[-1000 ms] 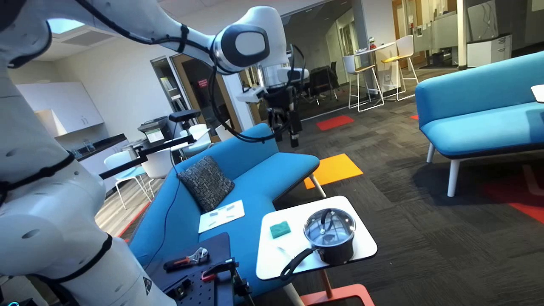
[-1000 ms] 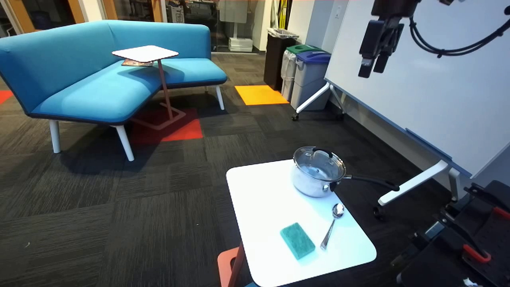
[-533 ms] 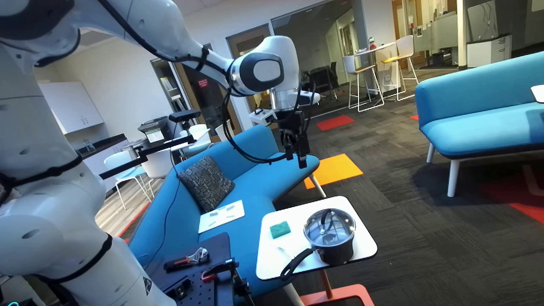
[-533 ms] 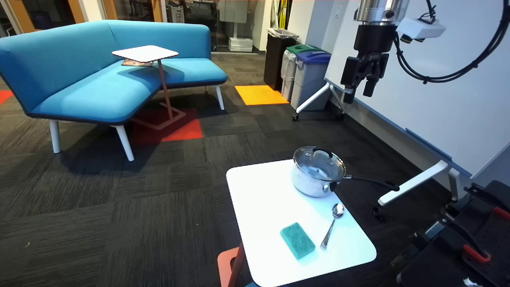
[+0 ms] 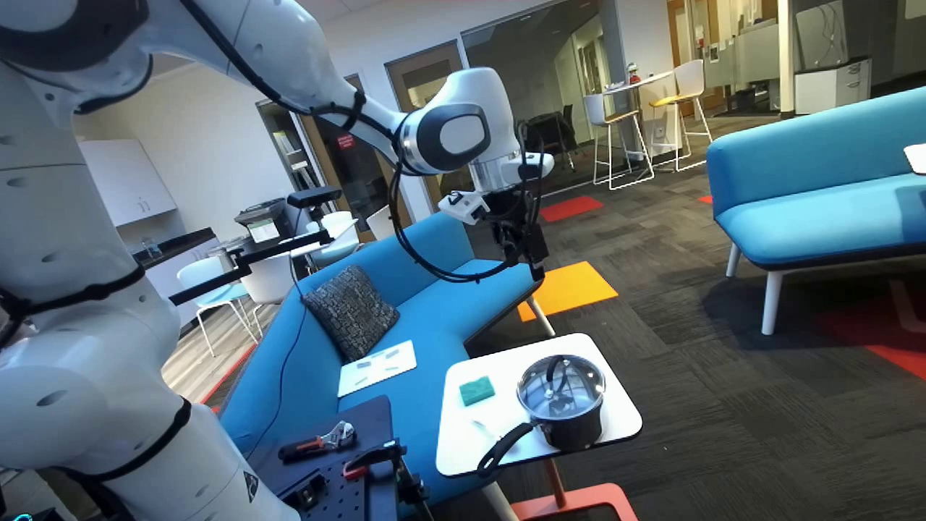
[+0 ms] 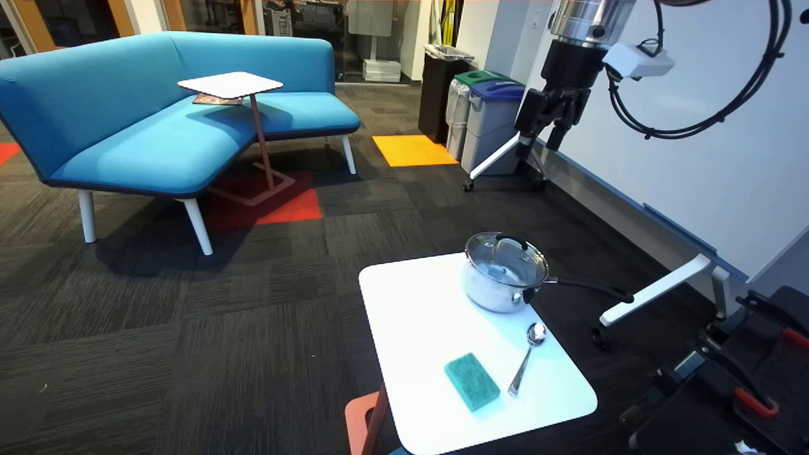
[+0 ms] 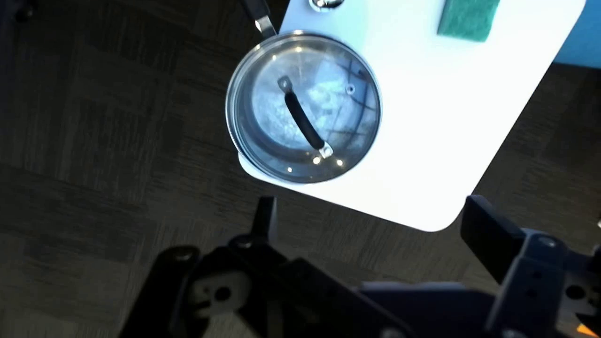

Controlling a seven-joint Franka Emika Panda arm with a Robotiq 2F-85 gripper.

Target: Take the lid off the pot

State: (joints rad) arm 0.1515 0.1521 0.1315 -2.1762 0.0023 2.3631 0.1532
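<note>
In an exterior view, one pot (image 6: 496, 297) stands on a white table (image 6: 411, 354) in the lower middle of the frame, near the table's upper right edge. One glass lid (image 6: 505, 260) covers it, so the inside shows only through the glass. The black pot handle (image 6: 588, 287) runs right, past the table edge, over dark carpet (image 6: 253, 347). One spoon (image 6: 524, 363) and one green sponge (image 6: 472, 382) lie apart below the pot, leaving bare tabletop at left. The gripper (image 6: 538, 147) hangs at upper right, well above the lid, its two fingers apart. Three bins (image 6: 493, 136) and a whiteboard (image 6: 708, 183) stand behind it.

In an exterior view, two blue sofas (image 5: 434, 329) show, near the middle and at the right edge, with open carpet between. One cushion (image 5: 351, 311) and one white sheet (image 5: 377, 367) rest on the middle one. The table is at lower right of centre, the lidded pot by its right edge; the finger spacing is hard to tell here.

In the wrist view, the lid fills the upper middle, its black lid handle (image 7: 304, 120) slanting across, the pot's pale base visible through the glass. The lid's outline crosses the table's left edge. The fingers enter from the bottom, wide apart, a table corner and carpet showing between them.
</note>
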